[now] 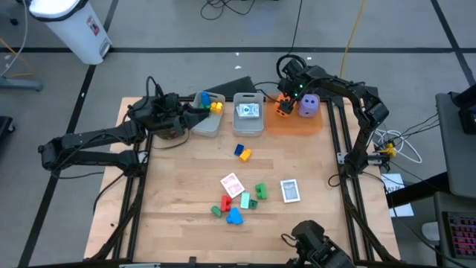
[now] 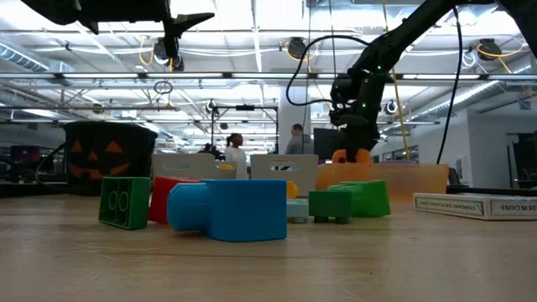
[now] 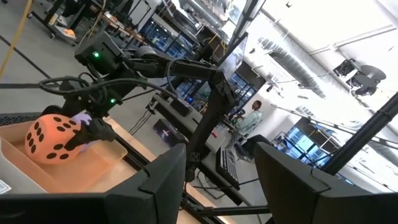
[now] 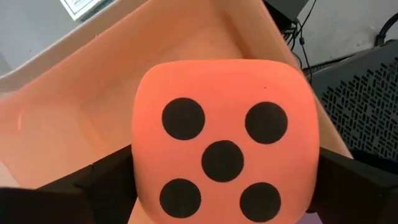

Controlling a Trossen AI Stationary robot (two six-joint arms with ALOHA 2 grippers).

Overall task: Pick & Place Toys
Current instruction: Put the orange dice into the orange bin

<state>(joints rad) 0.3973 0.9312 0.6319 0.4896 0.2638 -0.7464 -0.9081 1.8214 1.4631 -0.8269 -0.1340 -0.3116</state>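
Wooden table (image 1: pixel 186 186), blocks and cards scattered mid-surface. Right claw (image 1: pixel 285 104) straddles the orange die (image 4: pixel 224 140) in the orange tray (image 1: pixel 294 123), fingers flanking it, beside the purple die (image 1: pixel 309 106). Left claw (image 1: pixel 195 106) hovers half-open at the bin (image 1: pixel 207 123).

This is a large robotics lab or industrial workshop hall. Beyond the wooden desk (image 2: pixel 268 268) run exposed ceiling trusses and ducts (image 2: pixel 252 80) with bright strip lighting, and two people (image 2: pixel 233 151) stand among workstations behind the desk. Around the desk, cables (image 1: pixel 394 145) trail over a grey floor marked with dark tape lines (image 1: pixel 186 50).
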